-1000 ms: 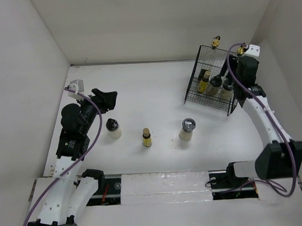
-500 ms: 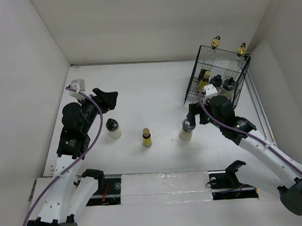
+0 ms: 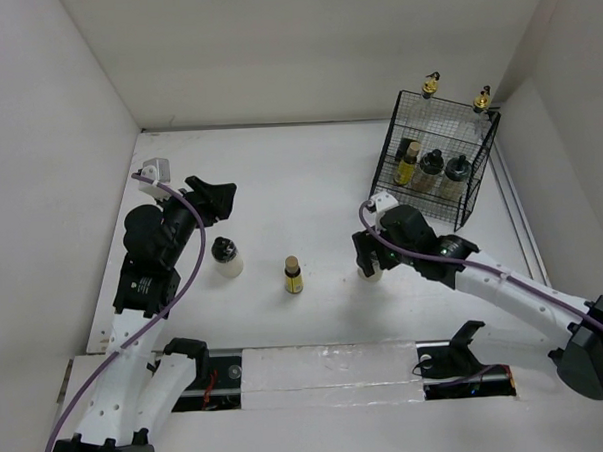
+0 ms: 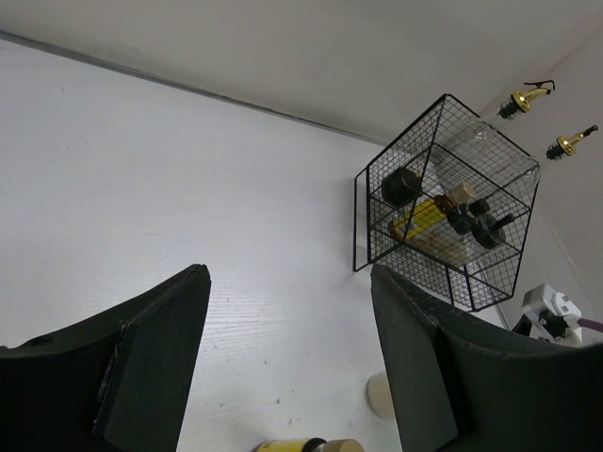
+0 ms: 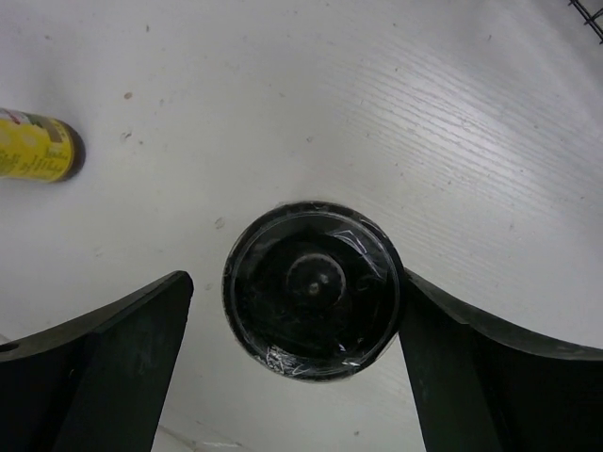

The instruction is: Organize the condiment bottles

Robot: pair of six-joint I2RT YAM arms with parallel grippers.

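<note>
Nine condiment bottles were counted on the table (image 3: 299, 166): two tall glass bottles (image 3: 431, 84) with gold pourers, two small yellow bottles (image 3: 293, 276) and five short dark-lidded containers (image 3: 226, 255). One black wire basket (image 3: 421, 203), at the table's far right corner, held six of them: both tall bottles, one yellow bottle and three dark-lidded containers. Three stood outside it, nearer the front edge.

Left gripper (image 4: 287, 282) raised, jaws parted, right gripper (image 5: 294, 282) pointing down, jaws wide
</note>
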